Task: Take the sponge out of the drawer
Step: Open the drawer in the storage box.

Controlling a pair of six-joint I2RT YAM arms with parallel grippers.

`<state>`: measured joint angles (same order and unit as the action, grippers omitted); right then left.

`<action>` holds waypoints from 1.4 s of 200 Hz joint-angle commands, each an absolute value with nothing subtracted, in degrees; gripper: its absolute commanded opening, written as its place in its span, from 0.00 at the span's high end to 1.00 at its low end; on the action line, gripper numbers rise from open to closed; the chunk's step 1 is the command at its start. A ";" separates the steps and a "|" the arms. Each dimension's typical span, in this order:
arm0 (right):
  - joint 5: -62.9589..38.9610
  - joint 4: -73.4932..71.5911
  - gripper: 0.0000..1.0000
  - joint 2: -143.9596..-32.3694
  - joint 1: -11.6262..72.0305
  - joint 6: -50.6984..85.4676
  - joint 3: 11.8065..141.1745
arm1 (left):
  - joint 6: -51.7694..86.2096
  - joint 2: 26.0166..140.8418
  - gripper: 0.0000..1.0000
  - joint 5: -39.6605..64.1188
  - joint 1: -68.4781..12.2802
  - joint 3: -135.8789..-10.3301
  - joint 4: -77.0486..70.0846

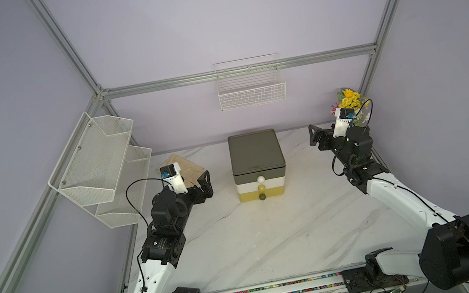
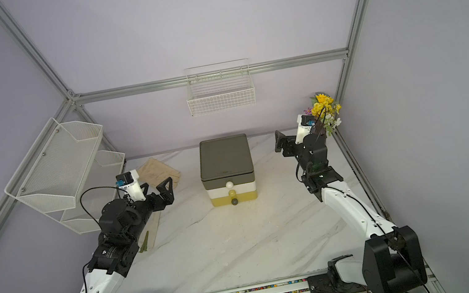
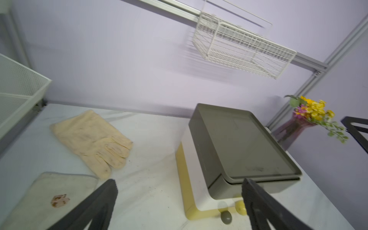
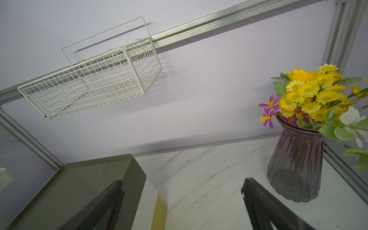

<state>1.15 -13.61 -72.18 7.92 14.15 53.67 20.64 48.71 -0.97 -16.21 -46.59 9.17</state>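
Left wrist view: the left claw (image 3: 179,182) is fully open and empty, with the stacked grey, white and yellow plastic drawer unit (image 3: 239,143) just ahead, drawers shut. The right claw (image 4: 183,182) is likewise open and empty. The sponge is unseen, presumably inside. Risk: the small round knobs (image 1: 260,179) sit close together, so a misaimed pinch may slip or pull the wrong drawer.

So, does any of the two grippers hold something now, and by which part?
Nothing is held. The left gripper and the right gripper are both open and empty, away from the drawer unit, whose drawers look closed.
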 commanded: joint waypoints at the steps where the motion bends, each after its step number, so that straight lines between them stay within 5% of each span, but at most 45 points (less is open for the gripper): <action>1: -1.27 -10.08 0.03 -70.40 8.35 15.78 53.57 | 22.74 49.51 0.00 -1.10 -22.57 -50.27 14.45; 83: -2.94 -10.11 0.03 -69.72 8.47 16.70 52.13 | 23.69 66.50 0.01 -25.71 -51.04 -62.93 22.41; 153: -4.02 -10.36 0.03 -69.56 8.46 17.03 51.30 | 31.24 77.58 0.07 -32.93 -54.39 -66.67 22.32; 280: -4.79 -10.78 0.03 -69.65 8.48 16.87 49.93 | 34.41 91.77 0.34 -35.51 -54.21 -74.01 21.54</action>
